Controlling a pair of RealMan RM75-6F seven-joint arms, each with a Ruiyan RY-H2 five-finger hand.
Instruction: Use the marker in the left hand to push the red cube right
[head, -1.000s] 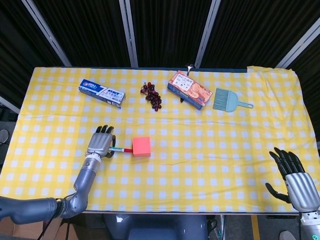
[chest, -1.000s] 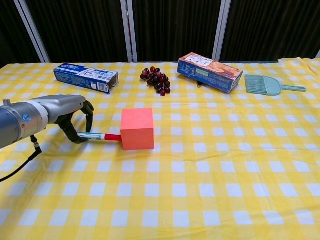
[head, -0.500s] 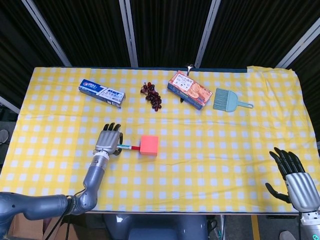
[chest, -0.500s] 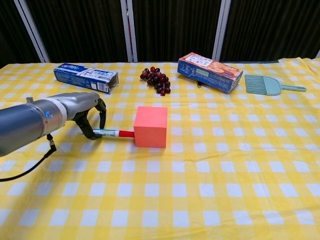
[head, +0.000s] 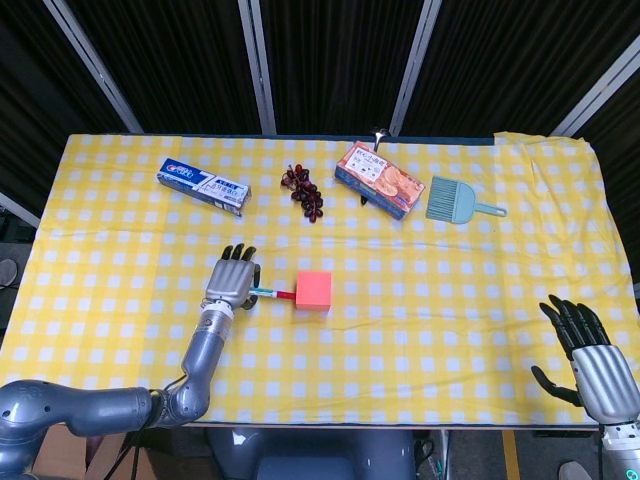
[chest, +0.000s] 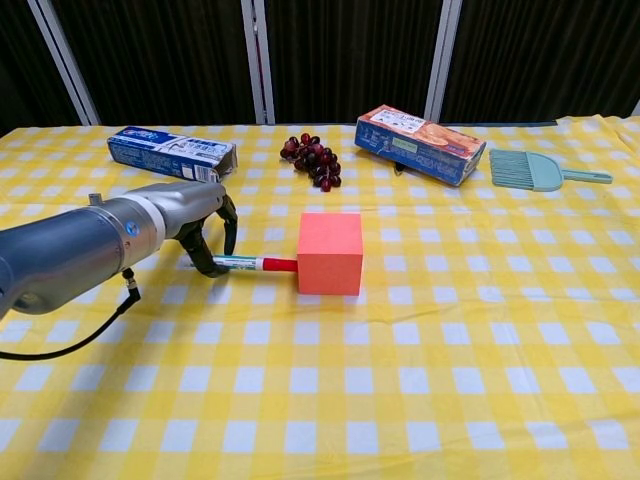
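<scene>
Gripping the marker (chest: 248, 264) low over the cloth, left hand (chest: 205, 228) curls its fingers down; red tip touches cube (chest: 331, 252); right hand (head: 590, 352) fingers spread, empty.

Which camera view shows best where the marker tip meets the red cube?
The chest view: the marker lies side-on, its red tip against the red cube, held by the left robot hand. The head view shows the marker small from above, partly under the robot hand.
</scene>
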